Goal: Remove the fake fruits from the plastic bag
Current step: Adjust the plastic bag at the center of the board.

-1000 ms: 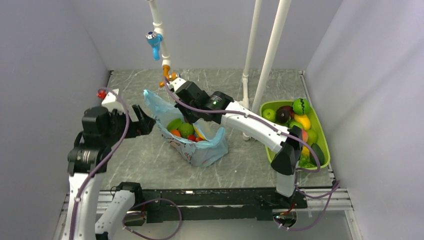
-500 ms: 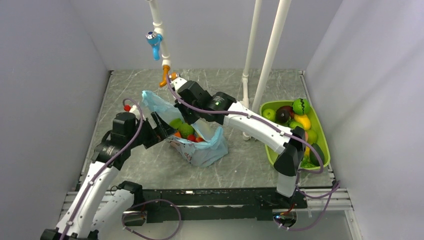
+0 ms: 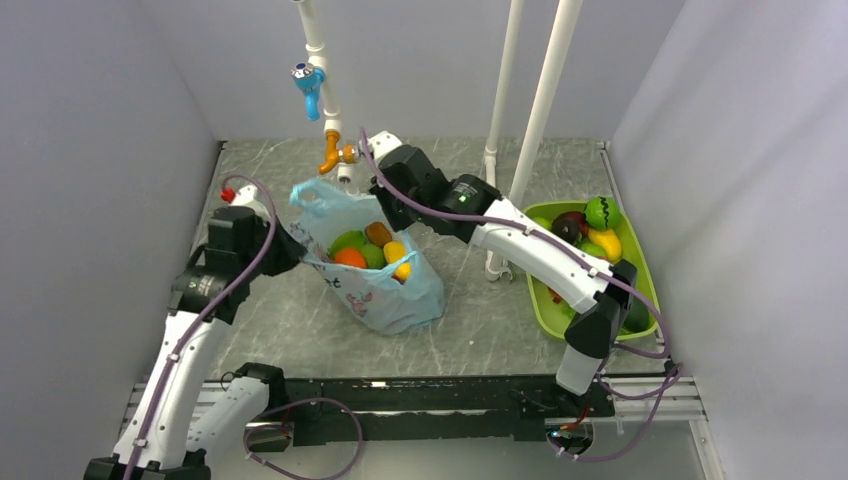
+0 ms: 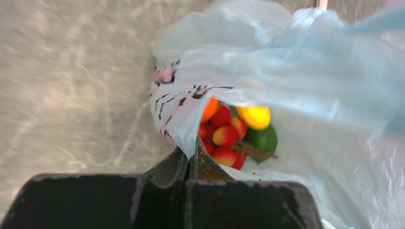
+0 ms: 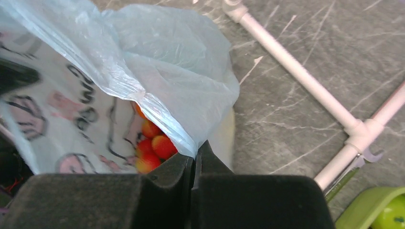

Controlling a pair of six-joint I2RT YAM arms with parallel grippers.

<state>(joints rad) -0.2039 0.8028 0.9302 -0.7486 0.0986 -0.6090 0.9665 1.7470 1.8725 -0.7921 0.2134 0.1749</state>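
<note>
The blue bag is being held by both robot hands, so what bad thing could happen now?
Both the left gripper and right gripper pinch the thin plastic bag by its rim; pulling apart might tear it, or it may slip free. The fruits piled at the mouth could tumble out and roll across the table.

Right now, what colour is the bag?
Light blue plastic bag, pink-and-black print; best in left wrist view.

You are viewing the plastic bag point(image 3: 385, 295) sitting mid-worktop point(image 3: 280, 320), the fake fruits point(image 3: 365, 250) lying inside it. The left pincer point(image 4: 191, 148) is pinching its left rim, the right pincer point(image 5: 196, 152) its far rim. The tray point(image 3: 652, 290) is sitting well to the right, holding other fruits point(image 3: 590, 230).
</note>
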